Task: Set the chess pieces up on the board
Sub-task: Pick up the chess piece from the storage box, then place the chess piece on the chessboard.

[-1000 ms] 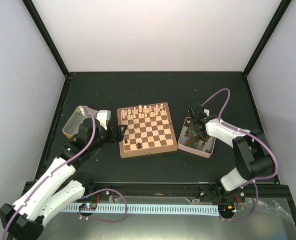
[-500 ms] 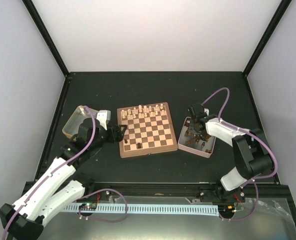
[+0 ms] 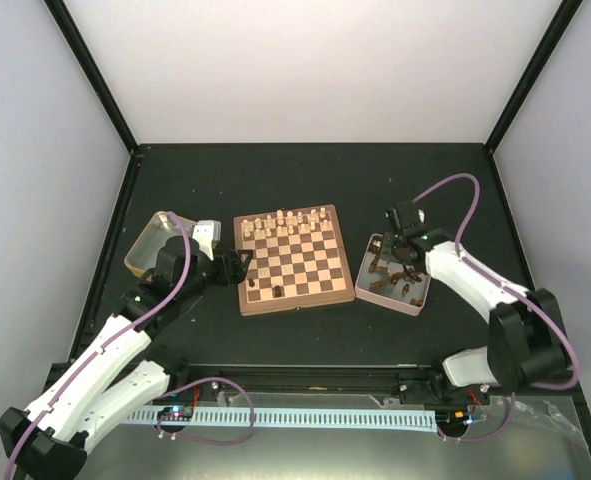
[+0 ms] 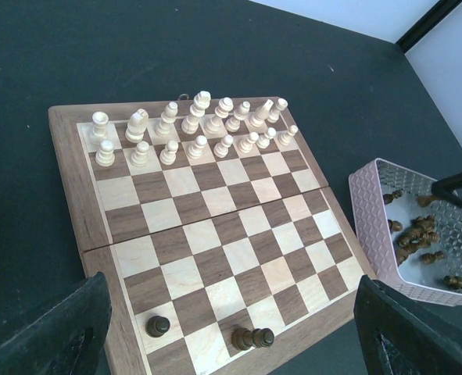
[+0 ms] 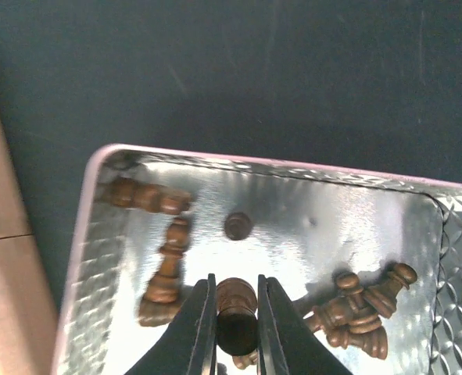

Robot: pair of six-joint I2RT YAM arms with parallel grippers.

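No legible text (in any view)

Black tabletop enclosed by plain white walls.

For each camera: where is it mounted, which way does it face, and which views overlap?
Top external: above and behind the arm bases, looking down on the board, pink tray, left tool and right tool.
Left wrist: by the board's near-left corner, facing across it; open fingers at the bottom corners.
Right wrist: above the tray, looking down; tool shut on a dark piece.
All three show the tray.
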